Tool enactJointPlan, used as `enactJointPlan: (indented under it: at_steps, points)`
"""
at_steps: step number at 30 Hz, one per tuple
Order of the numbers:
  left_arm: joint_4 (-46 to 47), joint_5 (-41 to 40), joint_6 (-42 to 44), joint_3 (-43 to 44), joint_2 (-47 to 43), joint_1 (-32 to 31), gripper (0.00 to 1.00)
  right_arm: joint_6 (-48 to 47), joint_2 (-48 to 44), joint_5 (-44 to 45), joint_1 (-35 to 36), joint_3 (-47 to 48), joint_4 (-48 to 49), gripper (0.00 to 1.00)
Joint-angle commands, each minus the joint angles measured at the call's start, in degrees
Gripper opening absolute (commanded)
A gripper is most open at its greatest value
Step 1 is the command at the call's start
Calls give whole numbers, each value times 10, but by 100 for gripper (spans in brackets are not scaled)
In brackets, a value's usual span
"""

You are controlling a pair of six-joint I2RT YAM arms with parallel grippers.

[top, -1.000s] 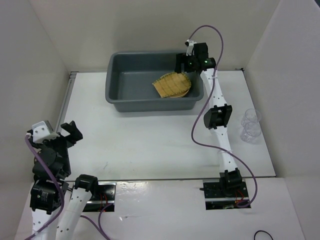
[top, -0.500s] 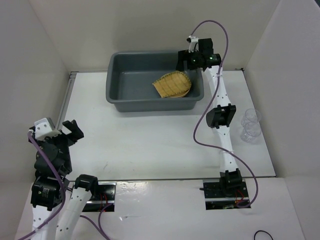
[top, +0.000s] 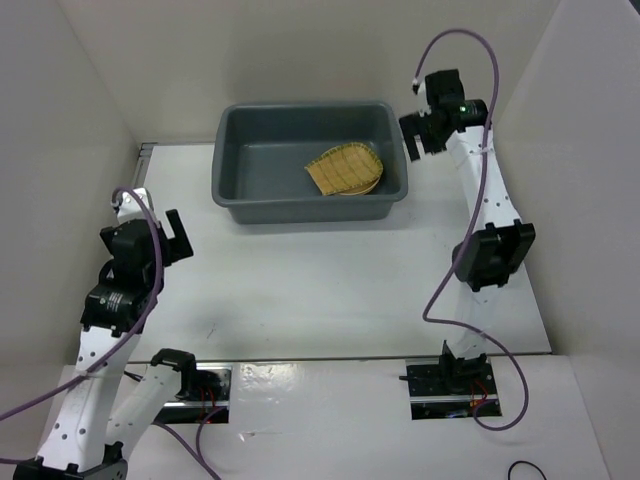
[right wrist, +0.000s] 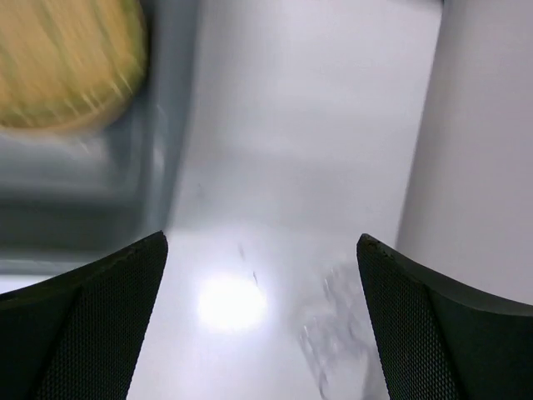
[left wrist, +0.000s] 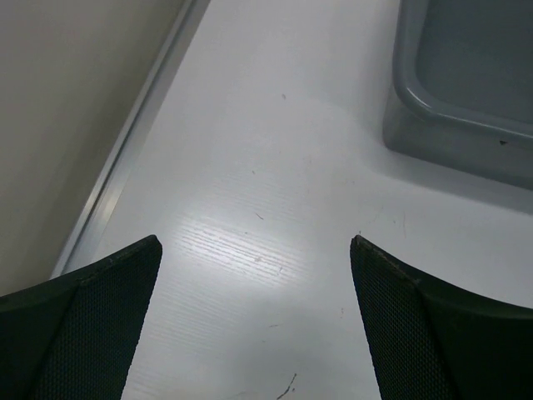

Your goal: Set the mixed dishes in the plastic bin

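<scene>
Swinging clear, the right pincer has come away from the plastic bin and hangs just beyond its right wall, fingers spread, holding nothing; the woven bamboo tray lies inside the bin at its right end, so that dish looks delivered; a second ago this pincer stood over the bin's far right corner, just above the tray; the left pincer, also spread and empty, has lowered at the left and now looks down the white table toward the bin's left end; the clear cups seen earlier on the right are hidden behind the right arm; they are probably next.
</scene>
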Motion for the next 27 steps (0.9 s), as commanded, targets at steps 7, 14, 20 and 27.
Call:
enactJointPlan:
  at_steps: [7,14,20,27]
  points:
    - [3,108,-3,28,49,28,100,13,-278,150,-8,-593,205,99]
    - [9,123,3,21,59,66,100,20,-316,258,-28,-704,299,99]
    - [9,117,3,21,70,66,100,-4,-288,294,-59,-721,375,99]
    - [9,117,3,16,53,72,100,11,-209,258,-98,-693,372,99]
